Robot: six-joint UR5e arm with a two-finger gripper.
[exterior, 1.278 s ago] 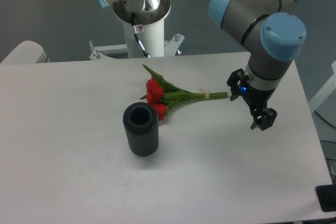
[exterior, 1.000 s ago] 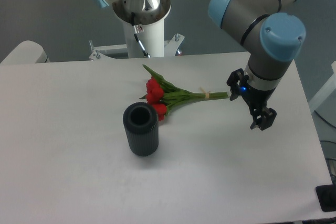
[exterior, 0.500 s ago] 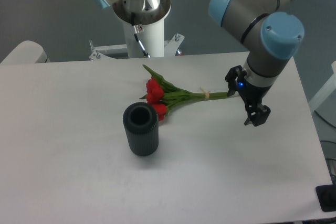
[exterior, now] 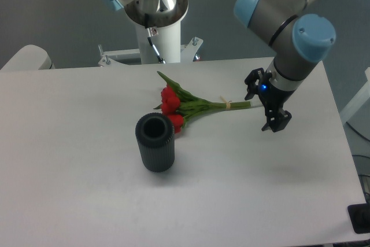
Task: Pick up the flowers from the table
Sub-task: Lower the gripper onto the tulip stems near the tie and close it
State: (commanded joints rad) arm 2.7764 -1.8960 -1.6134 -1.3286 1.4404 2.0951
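Note:
The flowers (exterior: 180,106) lie on the white table (exterior: 81,166), near its middle back. The red blooms point left and the green stems run right, tied by a pale band (exterior: 227,105). My gripper (exterior: 263,106) hangs just right of the stem ends, fingers pointing down and open, with nothing between them. One finger (exterior: 251,89) is near the stem tips and the other (exterior: 276,121) is further right and nearer the front. I cannot tell how high it is above the table.
A dark ribbed cylindrical vase (exterior: 155,143) stands upright just in front of the blooms, left of the gripper. The arm's white base column (exterior: 157,33) rises behind the table's back edge. A pale rounded object (exterior: 26,57) sits at the far left.
The gripper has moved left and slightly back, closing in on the stem ends. It stays open. The flowers and vase have not moved.

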